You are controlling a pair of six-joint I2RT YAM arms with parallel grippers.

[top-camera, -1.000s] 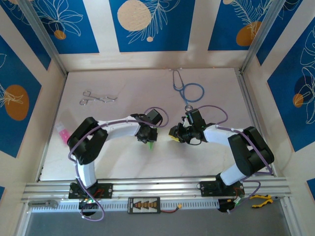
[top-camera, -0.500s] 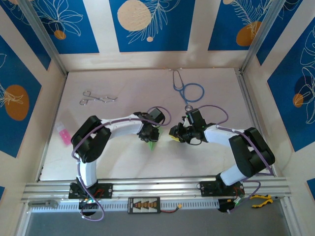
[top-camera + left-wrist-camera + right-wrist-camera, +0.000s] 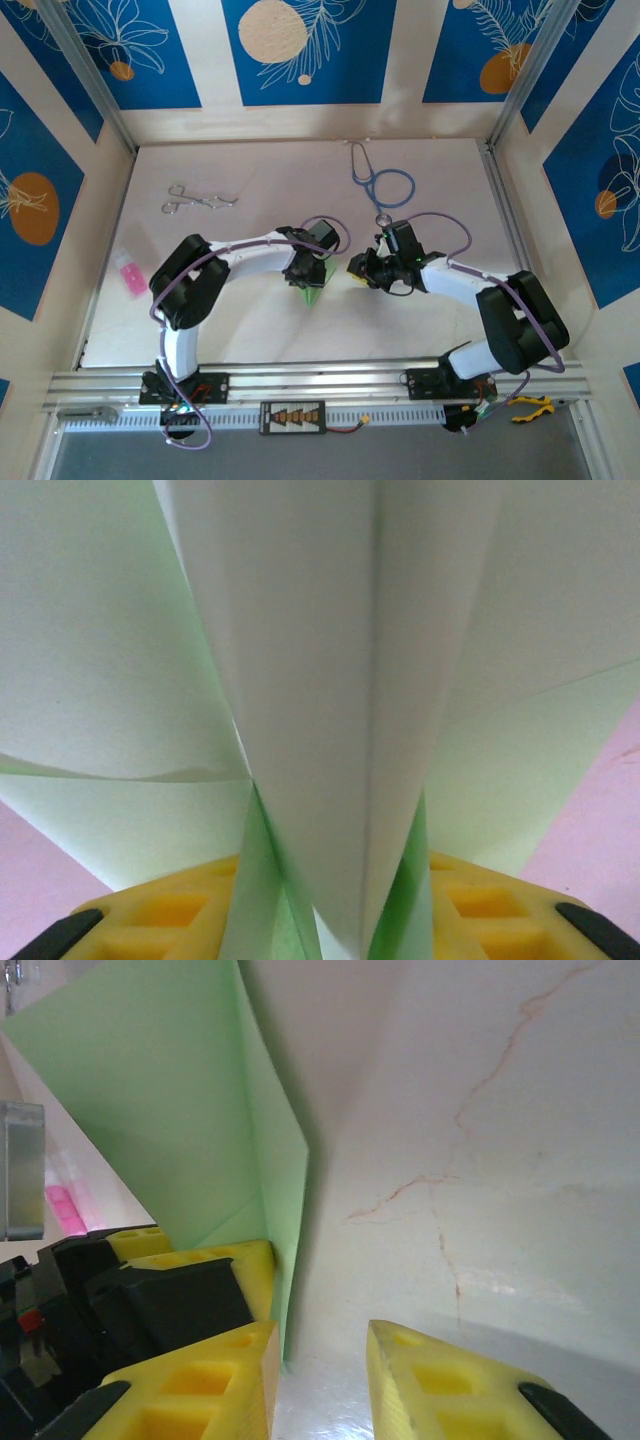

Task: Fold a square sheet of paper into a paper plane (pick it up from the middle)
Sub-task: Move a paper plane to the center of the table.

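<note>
left arm edges toward the right

the paper plane (image 3: 312,294) lies on the near side of the stethoscope (image 3: 385,187), under the left gripper (image 3: 310,282), which has shifted closer to the right gripper (image 3: 357,270). paper runs between the left fingers; whether they pinch it is unclear. the right jaws stand apart.

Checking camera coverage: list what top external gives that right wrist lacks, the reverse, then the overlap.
Top external adds: blue stethoscope. Right wrist adds: the folded green paper's crease up close, reddish veins in the table, the open gap between the right end effector's fingers. Shared: paper, table, right end effector.
</note>
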